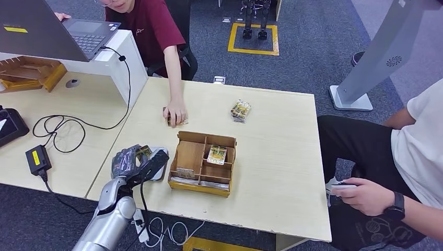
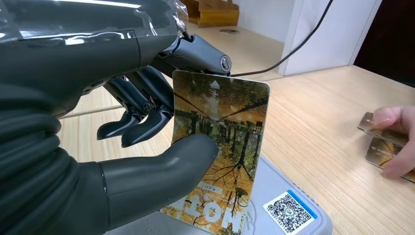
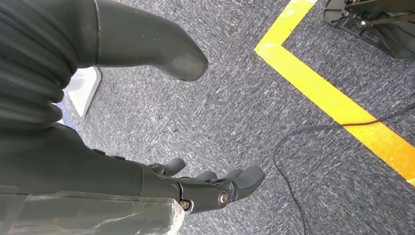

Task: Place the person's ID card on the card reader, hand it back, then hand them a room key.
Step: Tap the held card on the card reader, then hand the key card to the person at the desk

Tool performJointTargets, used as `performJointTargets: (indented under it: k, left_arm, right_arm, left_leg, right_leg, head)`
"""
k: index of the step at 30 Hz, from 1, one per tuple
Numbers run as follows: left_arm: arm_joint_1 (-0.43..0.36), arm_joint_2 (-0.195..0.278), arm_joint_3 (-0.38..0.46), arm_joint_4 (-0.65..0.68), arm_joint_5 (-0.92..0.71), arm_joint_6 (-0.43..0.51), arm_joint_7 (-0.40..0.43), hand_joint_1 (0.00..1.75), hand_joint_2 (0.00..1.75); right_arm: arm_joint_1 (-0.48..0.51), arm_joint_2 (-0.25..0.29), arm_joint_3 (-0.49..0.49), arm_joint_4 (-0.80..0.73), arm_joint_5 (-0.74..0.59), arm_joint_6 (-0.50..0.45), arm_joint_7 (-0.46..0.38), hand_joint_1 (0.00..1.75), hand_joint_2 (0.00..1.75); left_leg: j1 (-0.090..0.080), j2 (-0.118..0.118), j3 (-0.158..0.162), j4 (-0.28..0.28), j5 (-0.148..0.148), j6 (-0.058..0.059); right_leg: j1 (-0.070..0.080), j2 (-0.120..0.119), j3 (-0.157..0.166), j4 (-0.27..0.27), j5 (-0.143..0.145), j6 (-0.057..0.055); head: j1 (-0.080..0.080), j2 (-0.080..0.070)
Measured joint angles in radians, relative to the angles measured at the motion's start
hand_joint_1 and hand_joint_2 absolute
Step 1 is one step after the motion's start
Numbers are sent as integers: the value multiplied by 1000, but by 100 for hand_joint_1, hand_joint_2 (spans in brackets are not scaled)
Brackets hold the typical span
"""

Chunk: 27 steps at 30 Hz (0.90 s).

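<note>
The left hand (image 1: 137, 163) pinched the ID card (image 2: 218, 152) upright between thumb and fingers (image 2: 142, 122), just above the grey card reader (image 2: 288, 215) at the table's (image 1: 271, 130) near edge. Right of it sat a wooden organizer (image 1: 202, 163), and beyond, a person's hand (image 1: 175, 113) rested on cards. The right hand (image 3: 205, 188) hung over carpet, fingers spread, holding nothing.

Left hand (image 1: 137, 161) sits at near table edge, compartmented brown wooden organiser box (image 1: 202, 163) just right of it blocking that side. Person's hand (image 1: 175, 113) resting on light wooden table (image 1: 271, 157) farther out, in the forward path. Black looped cable (image 1: 62, 130) left. Bare tabletop right of box, up to small card stack (image 1: 241, 110).
</note>
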Motion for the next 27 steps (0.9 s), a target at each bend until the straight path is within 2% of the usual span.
performJointTargets:
  k: [10, 22, 24, 27]
  left_arm:
    - [-3, -5, 0, 8, -32, -11, 17, 175, 175]
    - [-12, -14, -4, 41, -99, 21, 49, 175, 175]
    - [-11, -17, -5, 45, -81, 26, 29, 175, 175]
    - [-5, -24, -4, 39, 35, 29, -76, 175, 175]
  right_arm:
    - [0, 0, 6, 0, -5, -1, -1, 0, 175]
    - [0, 0, 20, 0, -18, -3, -13, 0, 175]
    - [0, 0, 22, 0, -23, -4, -17, 0, 175]
    - [0, 0, 24, 0, -29, -6, -21, 0, 175]
  left_leg:
    - [0, 0, 0, 0, 0, 0]
    - [0, 0, 0, 0, 0, 0]
    - [0, 0, 0, 0, 0, 0]
    - [0, 0, 0, 0, 0, 0]
  right_leg:
    - [0, 0, 0, 0, 0, 0]
    - [0, 0, 0, 0, 0, 0]
    - [0, 0, 0, 0, 0, 0]
    - [0, 0, 0, 0, 0, 0]
  head:
    - [0, 0]
    - [0, 0]
    - [0, 0]
    - [0, 0]
